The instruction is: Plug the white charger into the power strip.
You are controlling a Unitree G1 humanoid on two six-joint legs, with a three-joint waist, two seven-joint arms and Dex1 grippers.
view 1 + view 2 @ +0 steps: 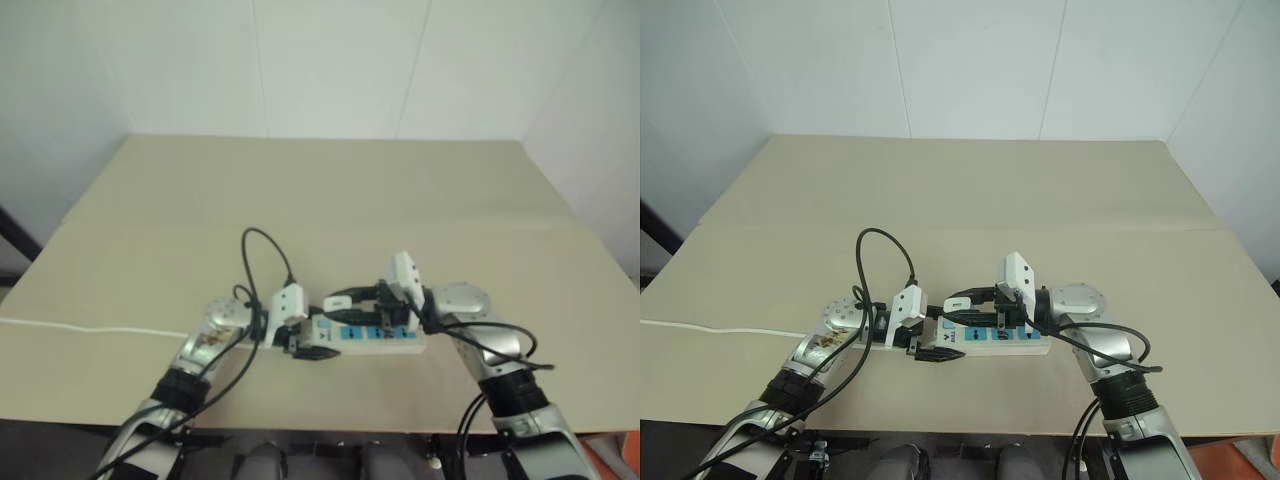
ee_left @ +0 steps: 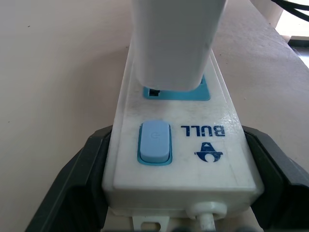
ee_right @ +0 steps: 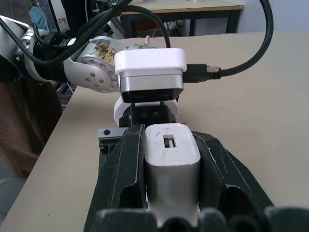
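Note:
The power strip (image 1: 1025, 343) lies flat on the tan table near its front edge, its blue socket panels facing up. My left gripper (image 2: 178, 164) is shut on the strip's switch end, one black finger (image 2: 79, 183) on each side. My right gripper (image 3: 169, 137) is shut on the white charger (image 3: 172, 166) and reaches in from the right. In the left wrist view the white charger (image 2: 174, 43) stands upright right over the blue socket panel (image 2: 203, 92) nearest the switch (image 2: 154, 142). Whether it is fully seated I cannot tell.
A thin white cord (image 1: 90, 327) runs along the table to the left edge. Black cables (image 1: 875, 260) loop above my left wrist. The tan table (image 1: 970, 190) stretches back to a white wall. Its front edge (image 1: 970, 418) is close in front of the strip.

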